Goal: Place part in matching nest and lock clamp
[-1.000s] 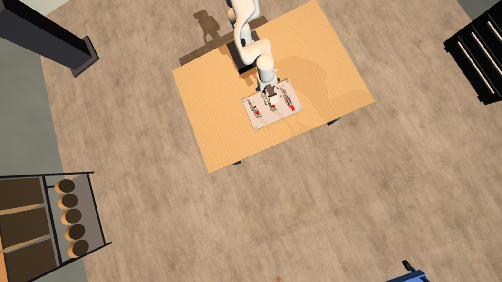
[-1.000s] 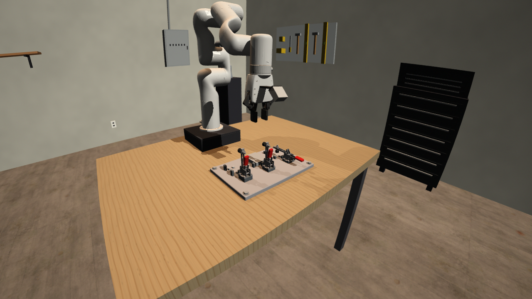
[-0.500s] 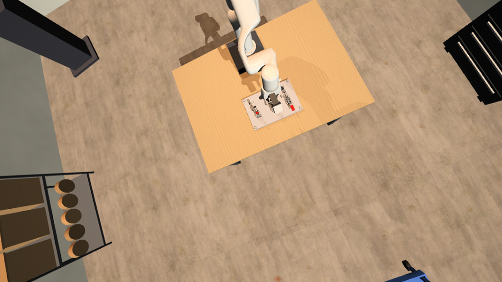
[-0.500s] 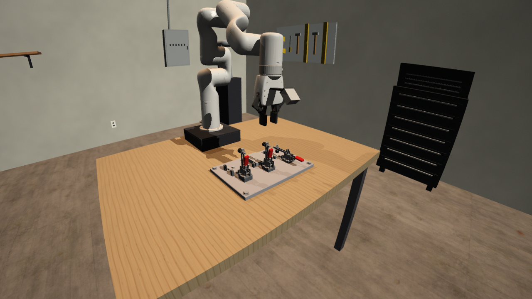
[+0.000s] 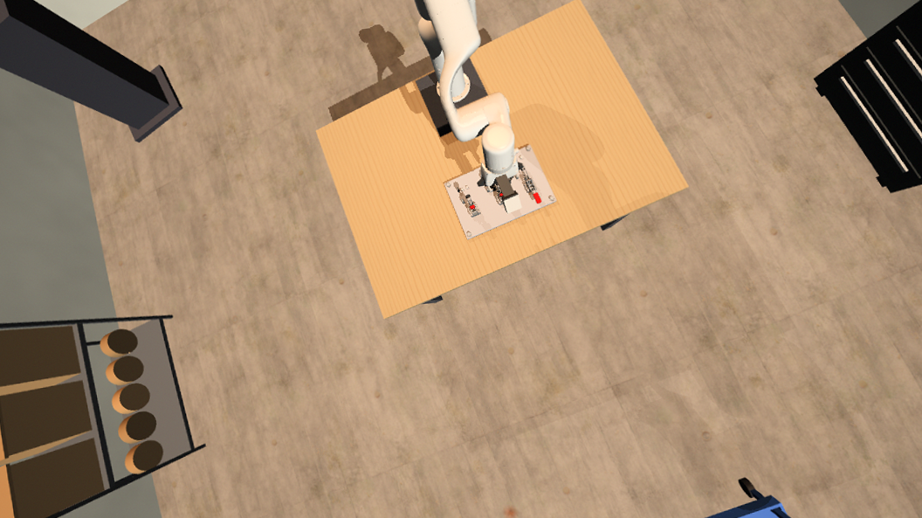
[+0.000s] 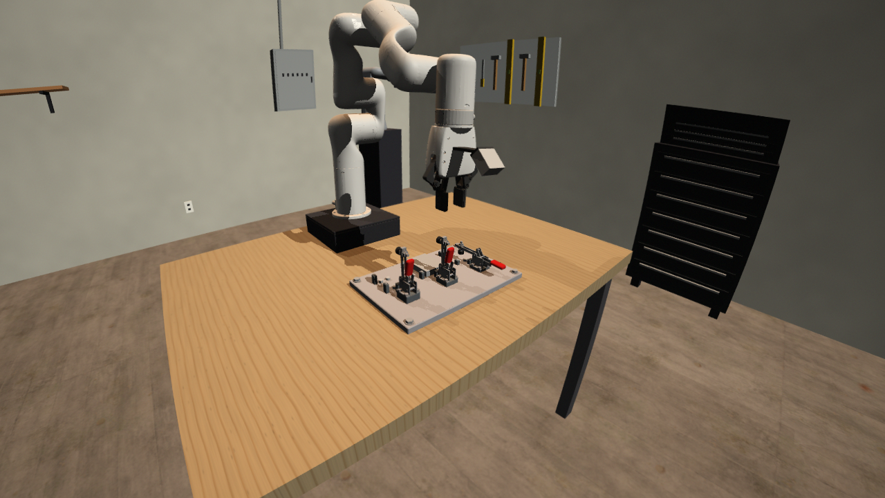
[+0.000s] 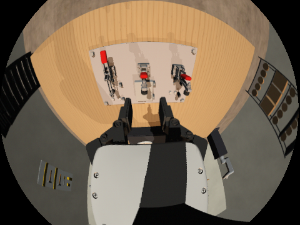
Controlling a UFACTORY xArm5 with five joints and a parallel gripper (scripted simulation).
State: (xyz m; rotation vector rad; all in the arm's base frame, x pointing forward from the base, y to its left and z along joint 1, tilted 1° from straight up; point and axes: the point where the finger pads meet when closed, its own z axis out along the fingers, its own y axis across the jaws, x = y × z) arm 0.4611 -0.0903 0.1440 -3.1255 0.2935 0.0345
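The grey fixture plate (image 6: 436, 284) lies on the wooden table and carries three toggle clamps with red handles. The left clamp (image 6: 408, 272) and the middle clamp (image 6: 448, 260) have their handles upright. The right clamp's handle (image 6: 496, 264) lies flat. My gripper (image 6: 450, 199) hangs high above the plate's far edge, its fingers pointing down, partly apart, with nothing between them. In the wrist view the fingers frame the middle nest (image 7: 144, 85) far below. A pale rectangular shape lies in that nest; I cannot tell whether it is the part. No loose part shows beside the plate.
The arm's black base (image 6: 352, 227) stands on the table behind the plate. A black drawer cabinet (image 6: 711, 204) stands to the right of the table. A shelf rack (image 5: 37, 427) stands on the floor to the left.
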